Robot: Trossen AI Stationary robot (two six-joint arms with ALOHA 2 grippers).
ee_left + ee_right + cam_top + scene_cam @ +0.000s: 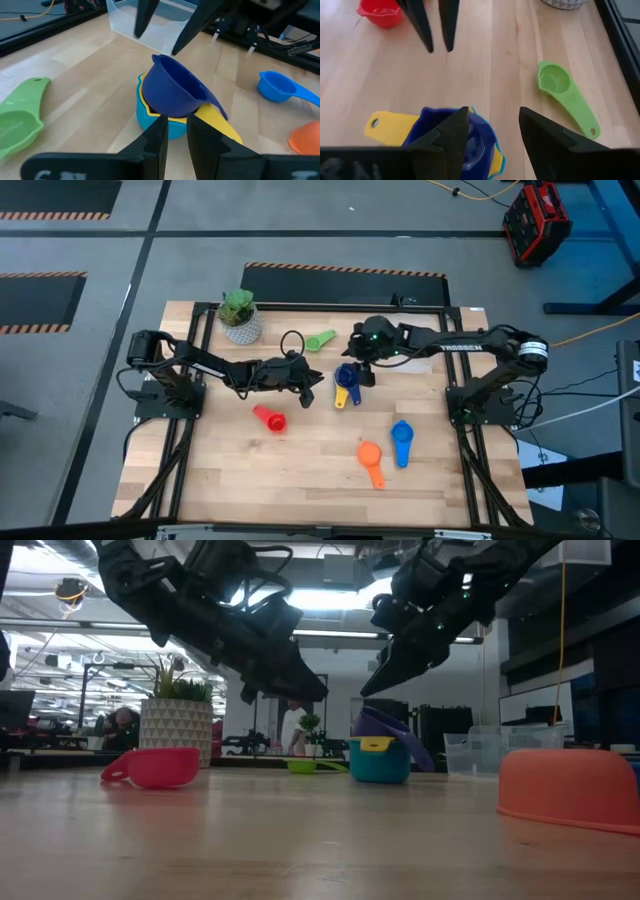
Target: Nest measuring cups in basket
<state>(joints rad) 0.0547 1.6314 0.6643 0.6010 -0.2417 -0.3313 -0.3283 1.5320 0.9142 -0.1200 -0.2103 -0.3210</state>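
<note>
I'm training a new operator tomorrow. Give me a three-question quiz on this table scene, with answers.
1. True or false: the dark blue cup sits level inside the stack.
2. Which cup lies nearest the plant? A red, B green, C orange.
3. Fill in: both pincers hang above the stack, and neither ____ a cup.

Key
1. False: it rests tilted on the yellow cup and the teal cup.
2. B, the green cup.
3. Holds. The left pincer is nearly closed and the right pincer is open; both are empty.
</note>
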